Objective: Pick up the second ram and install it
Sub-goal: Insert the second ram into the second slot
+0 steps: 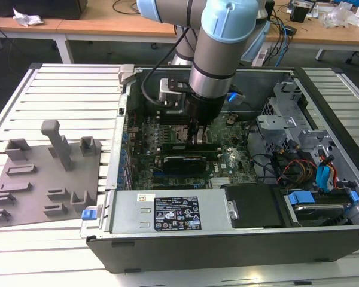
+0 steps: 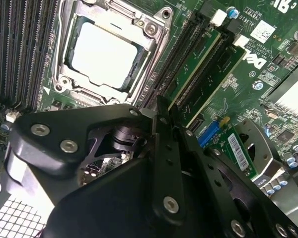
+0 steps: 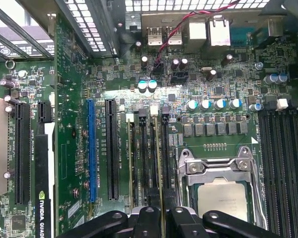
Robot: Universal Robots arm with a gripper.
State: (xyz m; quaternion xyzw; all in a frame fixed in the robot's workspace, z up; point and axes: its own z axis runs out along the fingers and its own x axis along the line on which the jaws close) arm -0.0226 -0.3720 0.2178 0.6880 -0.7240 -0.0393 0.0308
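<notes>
The second ram (image 2: 196,62) is a thin green stick standing on edge in a black slot beside the CPU socket (image 2: 107,52). My gripper (image 2: 164,111) is shut on its top edge, with the black fingers (image 3: 149,218) pressed on either side of the ram's thin line (image 3: 164,158). The gripper body hides the stick's other half. I cannot tell whether the stick is pushed fully home. Another green stick (image 2: 221,74) sits two slots further from the socket. In the exterior view, the gripper (image 1: 197,136) reaches straight down into the open computer case.
The grey plastic tray (image 1: 42,173) with raised ridges lies on the slatted table at the exterior view's left. A black card (image 1: 182,161) stands near the slots. A power supply (image 1: 167,212) borders the front. The drive cage and cables (image 1: 299,137) crowd the exterior view's right.
</notes>
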